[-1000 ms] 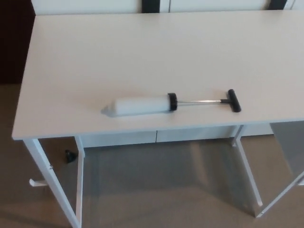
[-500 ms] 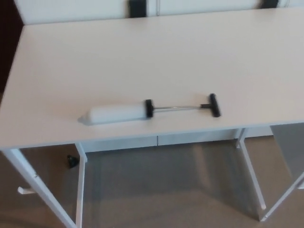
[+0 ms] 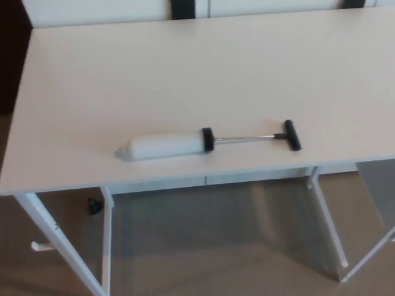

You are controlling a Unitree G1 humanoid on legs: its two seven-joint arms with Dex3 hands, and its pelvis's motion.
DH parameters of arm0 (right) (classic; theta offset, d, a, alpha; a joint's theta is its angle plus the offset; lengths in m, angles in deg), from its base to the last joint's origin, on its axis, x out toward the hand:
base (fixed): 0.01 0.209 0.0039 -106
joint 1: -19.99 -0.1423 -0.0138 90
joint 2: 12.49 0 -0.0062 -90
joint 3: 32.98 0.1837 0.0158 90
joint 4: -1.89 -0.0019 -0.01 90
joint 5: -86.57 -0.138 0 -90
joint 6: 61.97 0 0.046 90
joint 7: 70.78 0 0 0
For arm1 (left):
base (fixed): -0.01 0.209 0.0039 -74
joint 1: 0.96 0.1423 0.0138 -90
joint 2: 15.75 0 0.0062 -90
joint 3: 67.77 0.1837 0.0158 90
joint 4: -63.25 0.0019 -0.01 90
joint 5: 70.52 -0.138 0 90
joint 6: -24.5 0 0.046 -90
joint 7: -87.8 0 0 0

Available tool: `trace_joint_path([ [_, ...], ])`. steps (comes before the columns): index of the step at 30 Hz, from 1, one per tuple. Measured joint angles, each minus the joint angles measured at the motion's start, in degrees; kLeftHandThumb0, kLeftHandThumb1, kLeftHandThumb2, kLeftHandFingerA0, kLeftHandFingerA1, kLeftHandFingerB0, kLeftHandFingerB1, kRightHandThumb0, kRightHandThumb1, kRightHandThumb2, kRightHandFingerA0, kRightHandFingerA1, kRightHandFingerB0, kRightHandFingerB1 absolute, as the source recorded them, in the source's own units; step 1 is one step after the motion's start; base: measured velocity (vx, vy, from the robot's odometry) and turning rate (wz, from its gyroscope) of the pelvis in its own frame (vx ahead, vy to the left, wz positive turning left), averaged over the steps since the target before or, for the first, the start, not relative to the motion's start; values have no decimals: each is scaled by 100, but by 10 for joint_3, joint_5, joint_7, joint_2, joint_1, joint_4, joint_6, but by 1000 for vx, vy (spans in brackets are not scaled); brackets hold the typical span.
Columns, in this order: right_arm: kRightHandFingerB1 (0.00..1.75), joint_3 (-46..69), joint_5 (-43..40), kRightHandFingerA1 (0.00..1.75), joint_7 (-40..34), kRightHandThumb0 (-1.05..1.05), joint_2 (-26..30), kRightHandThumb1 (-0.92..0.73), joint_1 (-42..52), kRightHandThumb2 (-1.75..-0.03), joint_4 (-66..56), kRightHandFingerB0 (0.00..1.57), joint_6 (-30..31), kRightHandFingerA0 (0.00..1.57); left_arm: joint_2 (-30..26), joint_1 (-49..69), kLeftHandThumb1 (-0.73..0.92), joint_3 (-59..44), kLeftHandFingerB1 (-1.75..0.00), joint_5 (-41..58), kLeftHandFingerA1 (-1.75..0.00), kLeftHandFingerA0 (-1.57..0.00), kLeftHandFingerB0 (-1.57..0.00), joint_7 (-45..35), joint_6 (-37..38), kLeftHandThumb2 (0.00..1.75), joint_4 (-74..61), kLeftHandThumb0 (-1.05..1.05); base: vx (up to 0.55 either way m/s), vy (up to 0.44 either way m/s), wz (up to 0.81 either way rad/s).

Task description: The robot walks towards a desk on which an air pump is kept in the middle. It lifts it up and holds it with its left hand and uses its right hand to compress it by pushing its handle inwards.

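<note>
The white desk point(image 3: 185, 74) fills most of the head view, its top running from the far edge at 12 o'clock down to a near edge that crosses the picture just below the middle. White legs drop from it at 7 o'clock and at 5 o'clock, and a white apron panel sits just under the near edge. Beneath and before the desk lies brown carpet floor point(image 3: 210, 253), with a small dark object point(image 3: 94, 205) on it at about 8 o'clock, beside the inner left leg; what it is cannot be told.

The air pump point(image 3: 210, 141) lies flat on the desk top, near the near edge and a little below the picture's centre, its length running roughly from 9 o'clock to 3 o'clock. Its white barrel point(image 3: 163, 147) takes the 9 o'clock end, tapering to a blunt nozzle. A black collar point(image 3: 208, 140) closes the barrel's other end, and from it a thin metal rod point(image 3: 247, 138) is drawn out toward 3 o'clock, ending in a black T-shaped handle point(image 3: 292, 135) set crosswise.

Neither of the robot's hands shows, so nothing can be said of their fingers or of how the pump lies relative to them; nothing touches the pump.
</note>
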Motion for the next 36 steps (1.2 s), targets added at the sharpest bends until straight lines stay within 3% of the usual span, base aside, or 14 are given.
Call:
trace_joint_path([
  [13, 40, 0, 1, 44, -2, -26, 0, -58, -6, -57, 4, 56, 1, 71, 1, -3, 83, -1, -32, 8, -45, -47, -28, 2, -11, 64, -5, -20, 0, 3, 1],
  [14, 40, 0, 2, 44, -2, -25, 0, -58, -6, -57, 4, 57, 1, 71, 1, -4, 60, -1, -48, 7, -62, -40, -14, 1, -11, 102, -5, -17, 0, 0, 0],
  [18, 40, 1, 1, 44, -2, -25, 0, -58, -7, -57, 4, 57, 1, 71, 1, -4, 60, 0, -48, 7, -62, -40, -14, 1, -11, 102, -9, -17, 0, 0, 0],
  [19, 40, 2, 1, 44, -2, -24, 0, -59, -7, -57, 5, 55, 1, 71, 1, -4, 83, 0, -31, 7, -45, -49, -28, 2, -11, 64, -12, -21, 0, 0, 0],
  [27, 40, 1, 1, 44, 2, -27, 0, -58, -8, -57, 5, 56, 1, 71, 1, -5, 81, -1, -32, 8, -45, -50, -29, 5, -11, 64, -14, -20, 0, 0, 0],
  [28, 40, 1, 1, 44, 2, -25, 0, -59, -8, -57, 5, 55, 1, 69, 1, -5, 60, -1, -49, 8, -62, -41, -16, 5, -11, 101, -14, -17, 0, 0, 0],
  [29, 40, 1, 1, 44, 2, -25, 0, -59, -8, -57, 5, 55, 1, 69, 1, -5, 60, -1, -49, 8, -62, -41, -16, 5, -11, 101, -14, -17, 0, 0, 0],
  [31, 40, 1, 1, 44, 1, -23, 0, -60, -8, -58, 4, 55, 1, 70, 2, -4, 56, -3, -48, 8, -60, -39, -14, 6, -11, 98, -16, -19, 0, 0, 0],
  [32, 40, 1, 1, 45, 1, -24, 0, -59, -8, -57, 3, 56, 1, 70, 4, -4, 55, -6, -44, 9, -59, -31, -1, 8, -11, 98, -19, -24, 0, 0, 0],
  [33, 40, 1, 1, 45, 1, -24, 0, -59, -8, -57, 3, 56, 1, 70, 4, -4, 55, -6, -44, 9, -59, -31, -1, 8, -11, 98, -19, -24, 0, 0, 0],
  [34, 40, 1, 1, 44, 0, -25, -1, -58, -8, -57, 2, 56, 1, 71, 8, -1, 68, -12, -26, 11, -34, -23, -12, 12, -11, 61, -26, -27, 0, 0, 0],
  [36, 40, 0, 1, 44, -1, -25, -2, -58, -9, -57, 1, 56, 1, 71, 24, 12, 68, -31, -26, 17, -34, -23, -12, 18, -10, 61, -54, -27, 0, 0, 0],
])
